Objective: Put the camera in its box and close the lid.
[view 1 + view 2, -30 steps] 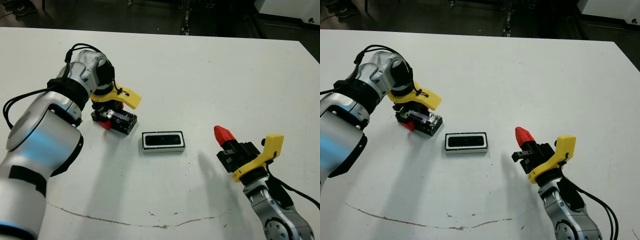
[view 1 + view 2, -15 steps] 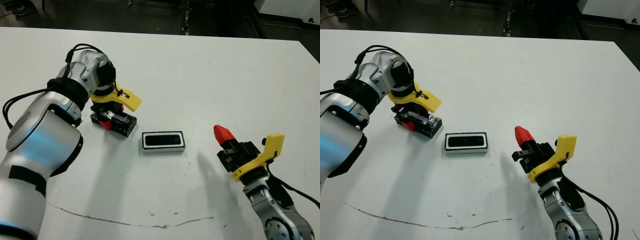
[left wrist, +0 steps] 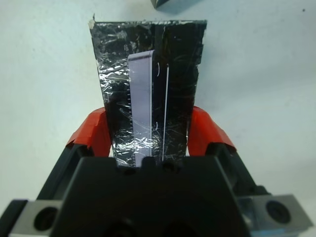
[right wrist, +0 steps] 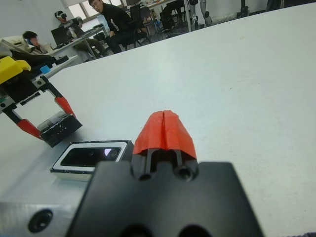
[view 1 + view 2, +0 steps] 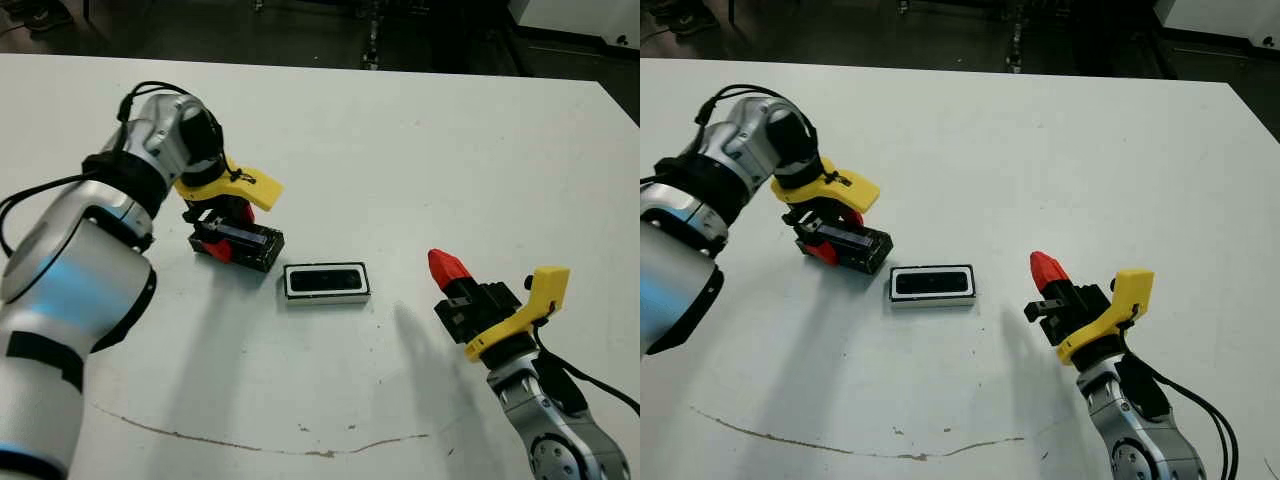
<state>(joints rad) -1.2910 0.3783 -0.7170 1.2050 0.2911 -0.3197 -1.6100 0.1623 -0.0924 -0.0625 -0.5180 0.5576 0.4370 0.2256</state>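
Showing no readable writing: lid [image 3: 148,84], its pale strip [image 3: 140,106] blank.

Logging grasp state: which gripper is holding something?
The left gripper: its fingers clamp the lid. The right gripper is shut on nothing.

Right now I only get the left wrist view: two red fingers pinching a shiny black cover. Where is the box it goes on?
Observer: The box sits on the table, close beside the cover that the left gripper holds, on the side toward the other arm.
Operator: Is the camera inside it?
Observer: Yes, the camera lies flat in the box, with a purple spot glowing at one end.
Operator: And the other arm?
Observer: The right gripper hangs to the right of the box, apart from it, its red fingers shut on nothing.
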